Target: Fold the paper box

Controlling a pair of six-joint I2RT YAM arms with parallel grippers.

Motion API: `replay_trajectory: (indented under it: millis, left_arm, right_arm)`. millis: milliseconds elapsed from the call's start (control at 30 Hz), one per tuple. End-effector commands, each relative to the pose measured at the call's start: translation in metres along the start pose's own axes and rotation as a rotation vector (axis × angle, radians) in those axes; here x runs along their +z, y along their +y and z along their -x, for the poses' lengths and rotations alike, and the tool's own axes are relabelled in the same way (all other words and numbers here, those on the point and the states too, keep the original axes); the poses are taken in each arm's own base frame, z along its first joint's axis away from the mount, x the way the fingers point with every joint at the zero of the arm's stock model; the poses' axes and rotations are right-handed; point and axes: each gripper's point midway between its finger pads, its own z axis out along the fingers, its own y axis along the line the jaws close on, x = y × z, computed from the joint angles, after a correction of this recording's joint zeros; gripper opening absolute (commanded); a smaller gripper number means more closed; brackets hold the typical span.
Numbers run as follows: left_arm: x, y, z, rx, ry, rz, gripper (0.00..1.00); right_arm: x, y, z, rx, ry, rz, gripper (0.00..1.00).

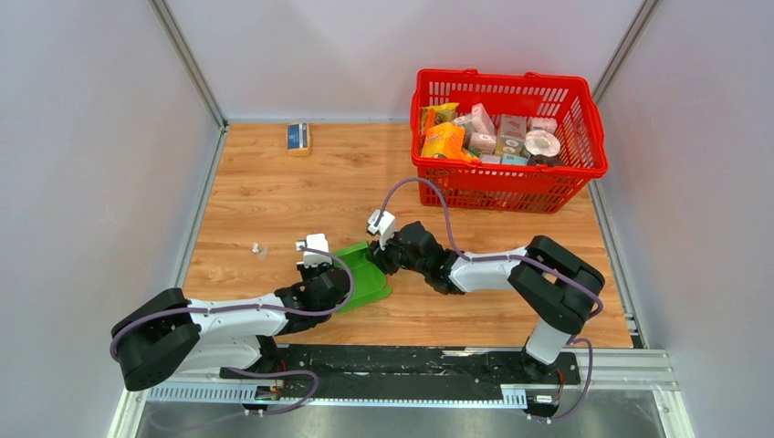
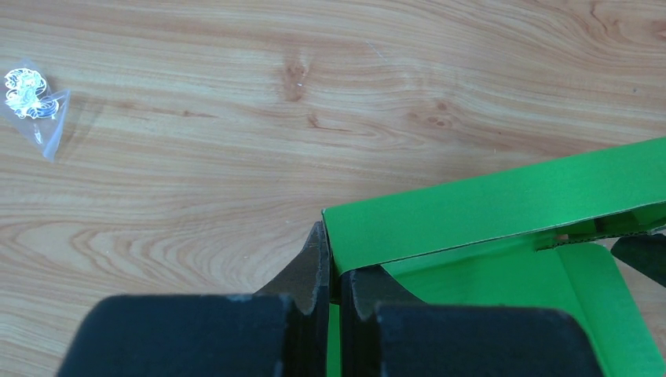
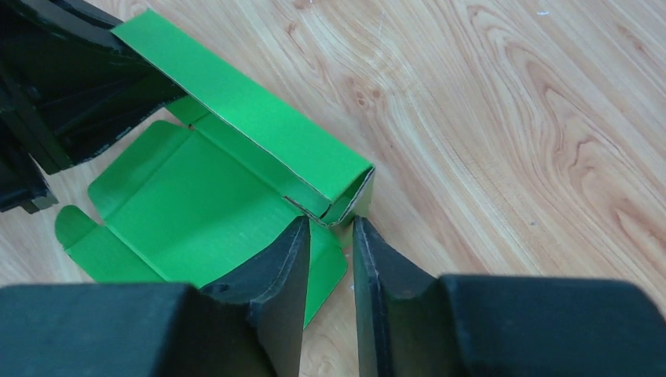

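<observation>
The paper box (image 1: 370,278) lies on the worktop (image 1: 265,192), near and left of centre, between the arms. Your left fingers (image 2: 314,271) pinch the raised wall's left end; hold firm. Your right fingers (image 3: 289,259) stand slightly apart, empty, at its right corner: press that crease squarely.

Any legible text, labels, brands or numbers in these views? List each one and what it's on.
Nothing can be read in any view.
paper box: plain green, no print.
small blue-and-tan box: printed, too small to read.
packages in the red basket: printed, too small and blurred to read.
clear plastic bag: white marking, not legible.
</observation>
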Motion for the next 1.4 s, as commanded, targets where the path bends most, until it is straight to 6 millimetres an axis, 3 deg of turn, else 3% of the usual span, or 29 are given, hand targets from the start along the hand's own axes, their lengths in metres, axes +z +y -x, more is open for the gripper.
replay_trajectory:
  millis: [0,133,300,567,667,733,800,867,1033,1100,1267,1367]
  left_arm:
    - [-0.001,-0.007,0.006,-0.029,-0.009,-0.012,0.00]
    - [-0.001,-0.009,0.007,-0.021,-0.005,-0.016,0.00]
    - [-0.001,-0.008,0.006,-0.021,-0.005,-0.016,0.00]
    - [-0.002,-0.007,0.006,-0.031,-0.011,-0.022,0.00]
    - [-0.002,-0.007,0.006,-0.031,-0.008,-0.015,0.00]
    - [-0.001,-0.006,0.006,-0.032,-0.006,-0.007,0.00]
    - [-0.001,-0.006,0.007,-0.034,-0.004,0.001,0.00]
    - [-0.001,-0.007,0.007,-0.033,-0.003,0.004,0.00]
    - [-0.001,-0.003,0.007,-0.032,0.001,0.024,0.00]
    - [-0.002,-0.001,0.006,-0.048,-0.004,0.031,0.00]
    - [-0.002,0.004,0.006,-0.070,-0.011,0.045,0.00]
    - [-0.002,0.004,0.006,-0.076,-0.013,0.047,0.00]
  right_arm:
    - [0.013,0.003,0.029,-0.063,-0.100,-0.016,0.24]
    - [0.020,-0.002,0.031,-0.084,-0.111,-0.091,0.18]
    - [0.026,-0.021,0.029,-0.080,-0.134,-0.209,0.28]
    - [0.033,-0.034,0.030,-0.074,-0.140,-0.288,0.25]
    - [0.036,-0.037,0.029,-0.019,-0.146,-0.335,0.18]
    - [0.038,-0.034,0.028,-0.004,-0.148,-0.365,0.05]
    - [0.037,-0.039,0.018,0.042,-0.148,-0.481,0.00]
    - [0.033,-0.050,0.010,0.086,-0.161,-0.621,0.00]
    - [0.030,-0.042,-0.001,0.176,-0.193,-0.810,0.00]
    - [0.033,-0.039,-0.008,0.221,-0.190,-0.801,0.00]
    - [0.037,-0.026,0.000,0.161,-0.164,-0.693,0.01]
    - [0.021,-0.026,0.003,0.133,-0.127,-0.676,0.24]
